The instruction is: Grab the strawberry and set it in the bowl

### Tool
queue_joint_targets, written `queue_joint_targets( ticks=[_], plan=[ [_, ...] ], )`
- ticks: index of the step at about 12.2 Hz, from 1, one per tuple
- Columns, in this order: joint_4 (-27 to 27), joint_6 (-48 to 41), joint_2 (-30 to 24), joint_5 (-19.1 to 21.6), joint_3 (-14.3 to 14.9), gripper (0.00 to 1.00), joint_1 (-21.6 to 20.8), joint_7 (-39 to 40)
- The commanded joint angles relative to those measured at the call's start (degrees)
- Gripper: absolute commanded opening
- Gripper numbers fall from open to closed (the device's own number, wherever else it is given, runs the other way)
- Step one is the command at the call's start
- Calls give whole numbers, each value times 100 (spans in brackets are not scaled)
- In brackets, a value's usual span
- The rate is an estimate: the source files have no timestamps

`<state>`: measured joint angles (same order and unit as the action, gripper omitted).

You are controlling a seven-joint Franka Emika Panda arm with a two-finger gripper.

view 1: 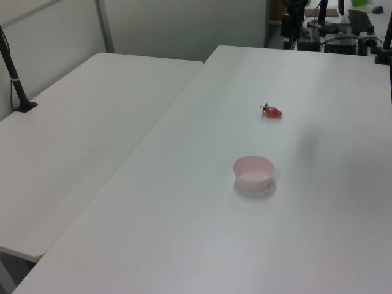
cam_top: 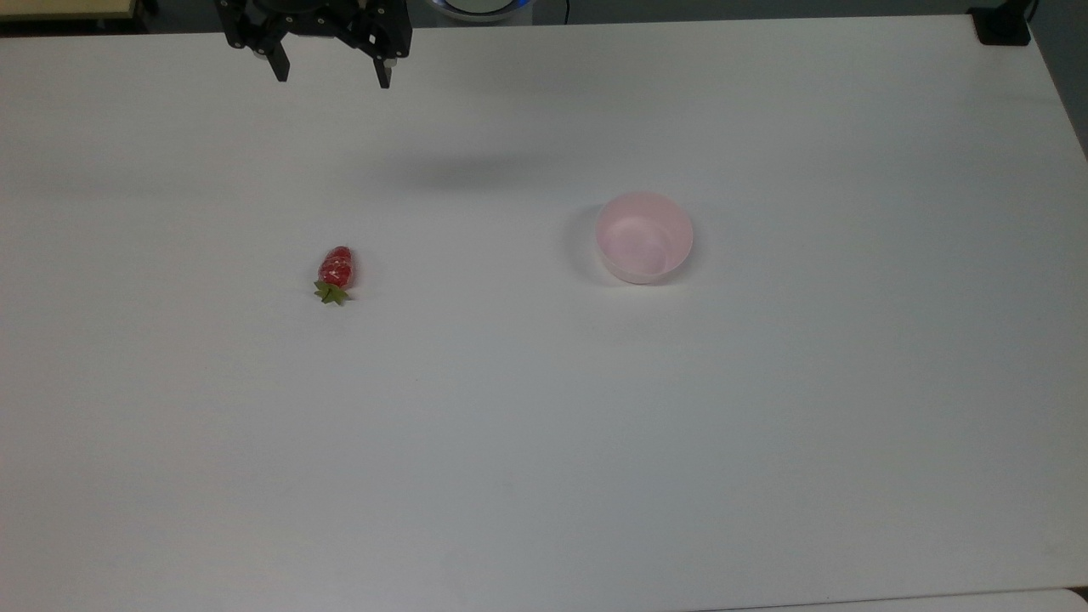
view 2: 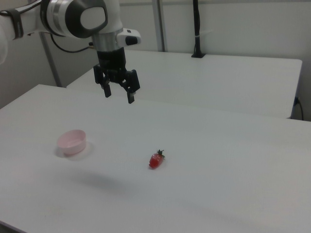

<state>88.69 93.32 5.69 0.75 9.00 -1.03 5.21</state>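
Right view: gripper (view 2: 119,95) hangs wide, holding nothing (strawberry (view 2: 156,159) lies well below).

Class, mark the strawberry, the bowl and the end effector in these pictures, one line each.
strawberry (cam_top: 337,267): top view, on its red body.
bowl (cam_top: 643,236): top view, on its pink inner floor.
end effector (view 2: 119,94): right view, midway between its spread fingertips.
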Motion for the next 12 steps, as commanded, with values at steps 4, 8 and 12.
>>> queue_joint_targets(
  ticks=[4, 8, 12],
  plan=[
    [17, -182, -244, 92, 75, 100, -469, -329],
    [87, -147, -235, 109, 67, 100, -468, -310],
    [52, 90, -52, 101, 102, 100, -469, -310]
  ],
)
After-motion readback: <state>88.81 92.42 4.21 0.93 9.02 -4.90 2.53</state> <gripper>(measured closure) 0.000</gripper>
